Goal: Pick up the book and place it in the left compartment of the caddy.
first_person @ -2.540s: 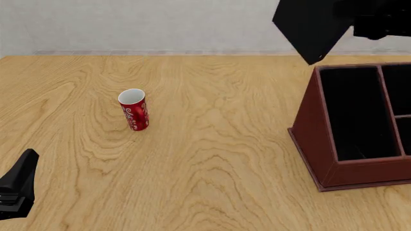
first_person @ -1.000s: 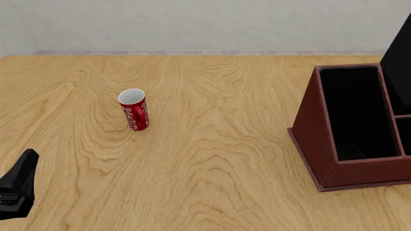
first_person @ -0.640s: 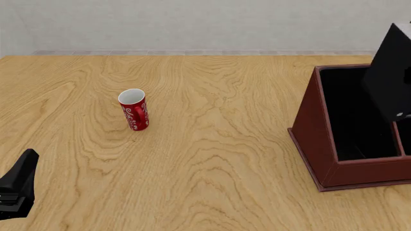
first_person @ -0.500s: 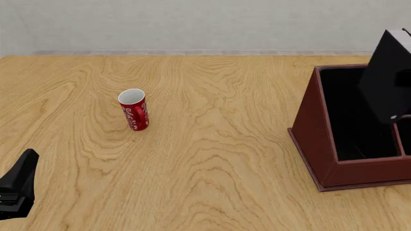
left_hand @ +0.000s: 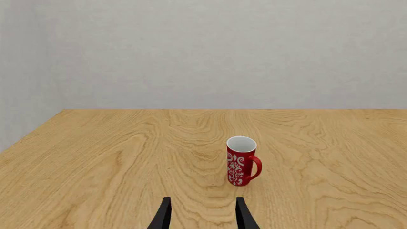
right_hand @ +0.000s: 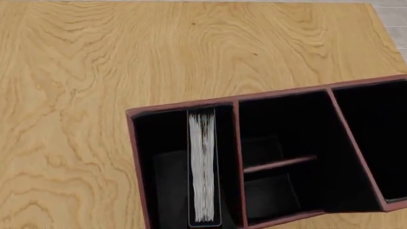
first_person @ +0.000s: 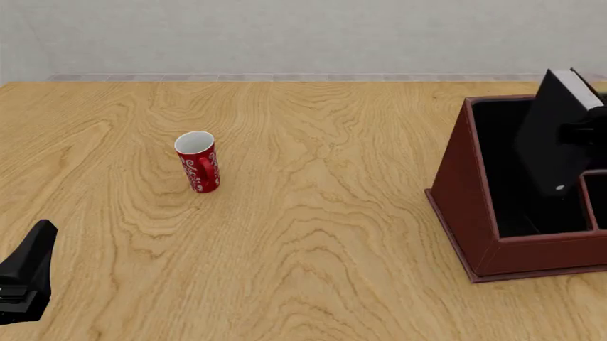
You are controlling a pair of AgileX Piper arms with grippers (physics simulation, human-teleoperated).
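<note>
L gripper (first_person: 24, 280) sits low at the near-left corner of the table (first_person: 313, 234) in the front view; in the L wrist view its fingers (left_hand: 163, 217) stand apart w/ nothing between them, i.e. released. Further out, a red-and-white mug (first_person: 198, 162) stands upright on the wood, well apart from the caddy (first_person: 465, 206) at the right edge. The book (first_person: 555, 131) stands tilted in the left compartment (first_person: 517, 170), lower part inside the slot, upper part and white page edge above the rim. R wrist view looks straight down on the page edge (right_hand: 202, 167) inside that slot, close to the divider (right_hand: 237, 157). R gripper: dark shape behind the book in front view, grip state cannot be told.
</note>
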